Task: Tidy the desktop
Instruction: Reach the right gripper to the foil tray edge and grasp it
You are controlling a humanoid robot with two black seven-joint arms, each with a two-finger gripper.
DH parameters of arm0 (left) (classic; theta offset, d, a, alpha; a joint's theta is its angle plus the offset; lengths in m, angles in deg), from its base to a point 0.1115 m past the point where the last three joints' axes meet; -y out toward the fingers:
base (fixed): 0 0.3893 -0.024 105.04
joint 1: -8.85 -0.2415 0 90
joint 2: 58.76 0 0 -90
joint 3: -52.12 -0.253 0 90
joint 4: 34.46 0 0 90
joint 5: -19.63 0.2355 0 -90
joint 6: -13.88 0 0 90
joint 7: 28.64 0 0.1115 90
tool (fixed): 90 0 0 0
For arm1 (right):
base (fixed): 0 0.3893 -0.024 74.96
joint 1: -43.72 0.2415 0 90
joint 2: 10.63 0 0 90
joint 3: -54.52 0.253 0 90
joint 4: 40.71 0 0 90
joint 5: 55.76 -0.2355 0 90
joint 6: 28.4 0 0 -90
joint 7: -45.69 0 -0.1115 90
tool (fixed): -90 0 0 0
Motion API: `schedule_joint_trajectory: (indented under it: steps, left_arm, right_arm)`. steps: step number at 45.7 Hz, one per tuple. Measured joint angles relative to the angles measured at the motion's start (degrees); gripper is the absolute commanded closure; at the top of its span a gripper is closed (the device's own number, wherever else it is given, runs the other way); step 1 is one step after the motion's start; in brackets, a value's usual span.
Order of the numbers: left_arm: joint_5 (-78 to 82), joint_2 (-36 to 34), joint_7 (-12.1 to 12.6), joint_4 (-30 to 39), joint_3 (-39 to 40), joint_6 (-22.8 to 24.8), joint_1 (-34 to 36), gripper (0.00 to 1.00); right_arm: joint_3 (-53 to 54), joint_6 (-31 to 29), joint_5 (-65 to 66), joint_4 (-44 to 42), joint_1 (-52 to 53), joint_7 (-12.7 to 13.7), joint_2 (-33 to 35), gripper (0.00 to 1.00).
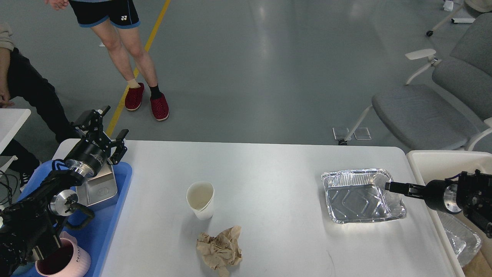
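The white desktop (269, 173) holds a white paper cup (200, 200) left of centre, a crumpled brown paper wad (220, 250) in front of it, and an empty foil tray (359, 196) at the right. My left gripper (107, 127) is open and empty, above a steel container (98, 188) at the table's far left corner. My right gripper (394, 187) reaches in from the right at the foil tray's right rim. It shows edge-on, so its fingers cannot be told apart.
A blue tray (111, 223) at the left edge holds the steel container and a pink mug (63, 259). A beige bin (434, 161) at the right holds foil trays (461, 238). People stand beyond the far left corner. An office chair (419, 111) stands at the far right.
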Motion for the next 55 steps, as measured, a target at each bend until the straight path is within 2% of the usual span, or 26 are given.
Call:
schedule_joint_trajectory:
  steps: [26, 33, 35, 38, 44, 47, 53, 55]
  left_arm:
    - [-0.1, 0.5, -0.2, 0.0, 0.0, -0.5, -0.1, 0.12]
    - [-0.1, 0.6, -0.2, 0.0, 0.0, -0.6, -0.1, 0.12]
    - [-0.1, 0.6, -0.2, 0.0, 0.0, -0.6, -0.2, 0.12]
    - [-0.1, 0.7, -0.2, 0.0, 0.0, -0.6, -0.2, 0.12]
    - [-0.1, 0.7, -0.2, 0.0, 0.0, -0.6, -0.2, 0.12]
    - [-0.1, 0.7, -0.2, 0.0, 0.0, -0.6, -0.2, 0.12]
    - [-0.1, 0.7, -0.2, 0.0, 0.0, -0.7, -0.2, 0.12]
    - [-0.1, 0.8, -0.2, 0.0, 0.0, -0.8, -0.2, 0.12]
  right_arm:
    - [-3.0, 1.7, 0.0, -7.5, -0.4, -0.7, -6.9, 0.0]
    - [-3.1, 1.8, 0.0, -10.5, -1.0, -0.7, -8.8, 0.05]
    - [-3.3, 1.8, 0.0, -11.3, -1.3, -0.7, -9.3, 0.1]
    - [-3.8, 2.0, 0.0, -12.0, -1.7, -0.7, -9.7, 0.23]
    - [-5.0, 2.4, -0.1, -12.2, -2.0, -0.7, -9.8, 0.54]
    - [-5.8, 2.4, -0.1, -12.2, -2.1, -1.0, -9.8, 0.66]
    - [-6.7, 2.3, -0.2, -12.2, -2.5, -2.2, -9.8, 1.0]
    - [-6.8, 2.2, -0.2, -12.2, -2.5, -2.4, -9.8, 1.0]
